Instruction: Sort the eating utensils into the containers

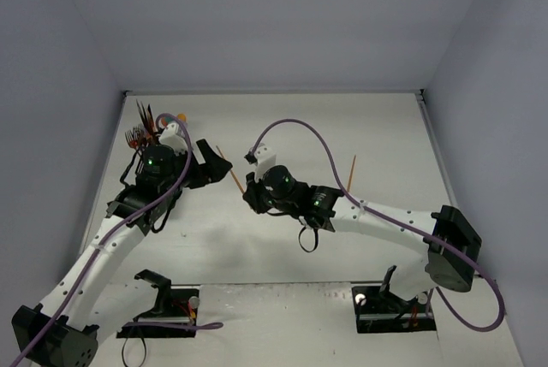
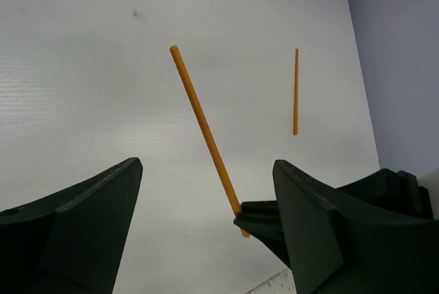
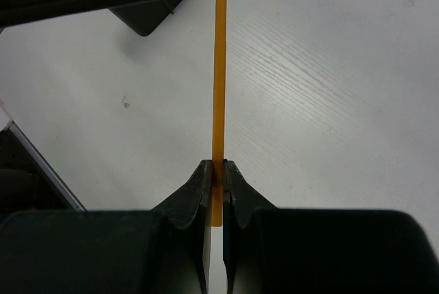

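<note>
Where the white table (image 1: 342, 127) meets the walls on its far, left and right edges, most of its surface lies bare. The widest open room is along the far edge and in the far right corner. Both arms are bolted at the near edge. The left arm (image 1: 111, 243) runs up the left side toward the far left corner, and the right arm (image 1: 394, 217) reaches in from the near right corner toward the middle.

The caddy (image 1: 131, 164) stands close to the left edge near the far left corner, mostly hidden under the left wrist. Dark tines and an orange tip of the utensils (image 1: 144, 123) stick up behind it.

The left gripper (image 2: 207, 167) hovers just right of the caddy with its fingers spread wide, touching nothing. The right gripper (image 3: 217, 165) sits near the table's middle, its jaws pressed together on one end of an orange stick (image 3: 220, 68). That stick is lifted off the table, and its free end slants toward the far left. In the left wrist view it shows in the gap between the left fingers, clear of both.

A second stick (image 2: 295, 92) lies flat right of centre, just beyond the right forearm. It is well apart from the first stick and well clear of the right edge, with bare table around it.
</note>
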`<state>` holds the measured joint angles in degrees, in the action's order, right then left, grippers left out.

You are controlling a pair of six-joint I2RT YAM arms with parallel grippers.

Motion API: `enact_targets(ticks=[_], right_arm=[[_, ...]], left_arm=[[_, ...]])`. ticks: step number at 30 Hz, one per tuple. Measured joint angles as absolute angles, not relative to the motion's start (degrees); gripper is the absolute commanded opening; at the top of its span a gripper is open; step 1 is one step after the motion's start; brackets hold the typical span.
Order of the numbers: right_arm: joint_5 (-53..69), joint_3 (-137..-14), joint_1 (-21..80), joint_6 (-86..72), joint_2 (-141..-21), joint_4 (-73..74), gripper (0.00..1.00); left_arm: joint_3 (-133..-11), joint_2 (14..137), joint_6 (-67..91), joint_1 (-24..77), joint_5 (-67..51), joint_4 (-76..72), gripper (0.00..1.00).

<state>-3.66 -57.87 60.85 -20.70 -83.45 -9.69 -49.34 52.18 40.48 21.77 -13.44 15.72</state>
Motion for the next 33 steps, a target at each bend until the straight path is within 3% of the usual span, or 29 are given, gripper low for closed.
enact_targets(ticks=[11,16,20,25,27,31,33], right_arm=[[-2.66,-57.87,63.48,-19.35,-83.43,-12.53,0.0],[-2.61,-57.75,63.46,-19.36,-83.09,-13.36,0.0],[-2.59,-57.53,63.46,-19.38,-82.94,-14.07,0.0],[-2.59,-56.72,63.48,-19.37,-82.41,-15.35,0.0],[-2.56,-56.66,63.54,-19.35,-82.09,-15.66,0.0],[-2.57,-56.66,63.79,-19.35,-81.49,-16.45,0.0],[-2.57,-56.66,63.86,-19.35,-81.29,-16.53,0.0]], left_arm=[[-49.39,52.79,42.35,23.46,-9.61,13.37,0.13],[-49.39,52.94,42.88,23.58,-8.65,12.99,0.0],[-49.39,52.72,43.63,23.68,-8.11,12.52,0.01],[-49.39,52.38,44.06,23.94,-7.59,12.45,0.36],[-49.39,52.42,44.19,23.94,-7.46,12.48,0.43],[-49.39,52.57,44.43,23.94,-7.25,12.56,0.45],[-49.39,52.83,44.48,23.94,-7.2,12.58,0.36]])
